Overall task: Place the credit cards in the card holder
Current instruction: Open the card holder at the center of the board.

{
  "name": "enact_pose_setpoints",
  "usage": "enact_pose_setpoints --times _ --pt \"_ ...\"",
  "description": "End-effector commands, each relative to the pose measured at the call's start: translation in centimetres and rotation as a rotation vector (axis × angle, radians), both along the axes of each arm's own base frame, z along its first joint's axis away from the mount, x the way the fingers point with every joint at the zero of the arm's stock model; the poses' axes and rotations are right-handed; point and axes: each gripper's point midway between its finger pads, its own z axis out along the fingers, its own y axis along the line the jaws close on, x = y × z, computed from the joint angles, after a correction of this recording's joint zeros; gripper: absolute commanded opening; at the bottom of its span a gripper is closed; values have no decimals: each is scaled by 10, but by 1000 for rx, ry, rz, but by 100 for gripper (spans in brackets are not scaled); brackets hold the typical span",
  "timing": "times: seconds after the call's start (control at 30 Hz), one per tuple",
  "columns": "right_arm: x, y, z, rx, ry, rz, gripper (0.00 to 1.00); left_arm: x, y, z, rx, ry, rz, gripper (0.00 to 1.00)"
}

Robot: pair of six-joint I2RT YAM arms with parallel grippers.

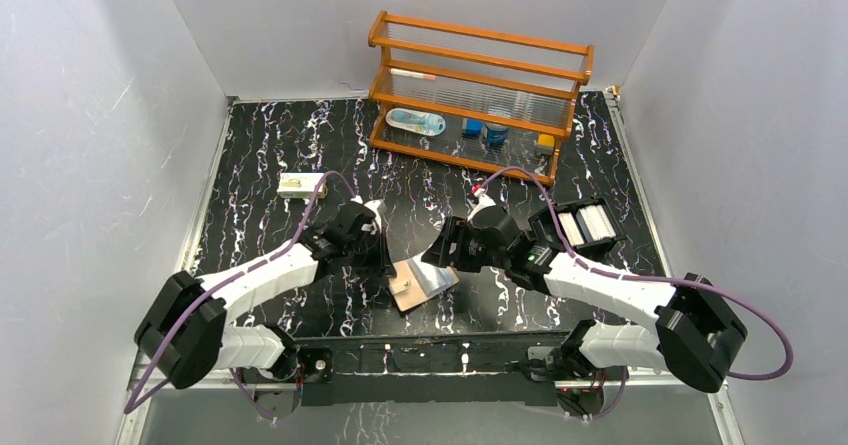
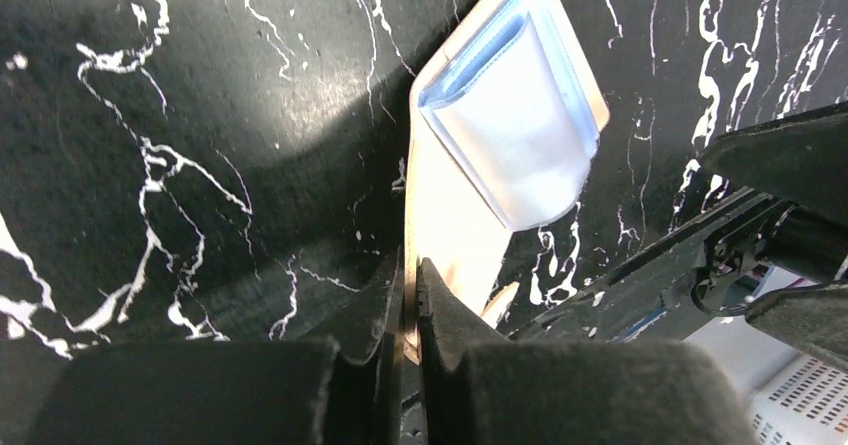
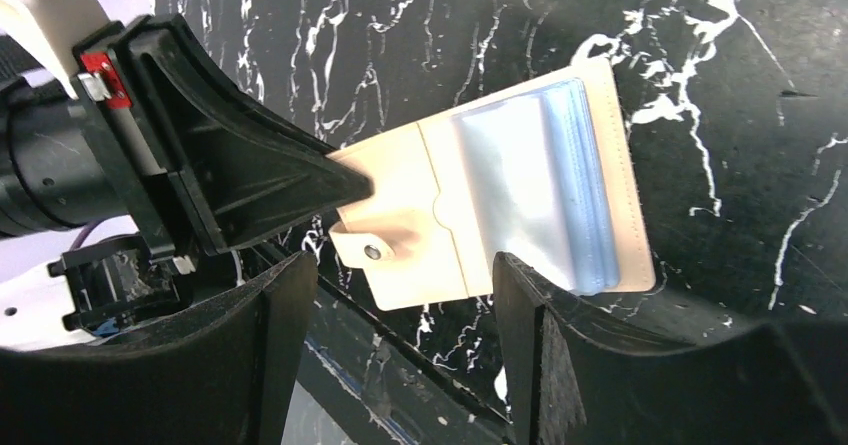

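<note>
Left gripper (image 2: 408, 277) is squeezed tight on the thin edge of the tan card holder (image 2: 452, 227), pinching it. The card holder lies open on the black table (image 2: 150, 165), between the two arms. A pale blue see-through pocket (image 2: 520, 125) sits on one half; whether a card is inside, I cannot tell. The right gripper (image 3: 400, 285) hangs above it, fingers spread wide, holding nothing. A yellowish box (image 1: 298, 185) lies well apart, off to the left.

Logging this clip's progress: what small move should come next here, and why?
Probably lower the open right claw onto the blue pockets to pin the card holder flat. The left claw is shut on its tan edge, while the right hovers beside it, holding nothing.
</note>
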Motion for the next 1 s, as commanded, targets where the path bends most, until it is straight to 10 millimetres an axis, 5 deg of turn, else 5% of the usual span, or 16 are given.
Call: enact_pose_setpoints --times 0.0,0.13,0.27,0.6,0.97 --pt "-2 -4 -10 19 29 10 73 10 -2 2 -3 3 -69 7" --pt "-3 -3 -20 33 56 6 73 11 5 -7 4 56 -27 36" --pt "-1 3 -28 33 70 24 73 6 3 -7 -15 79 -29 42" --pt "6 10 -43 -7 94 29 74 6 7 -15 16 78 -40 1" --pt "6 19 -47 5 98 71 76 9 -3 -10 -18 60 -104 0"
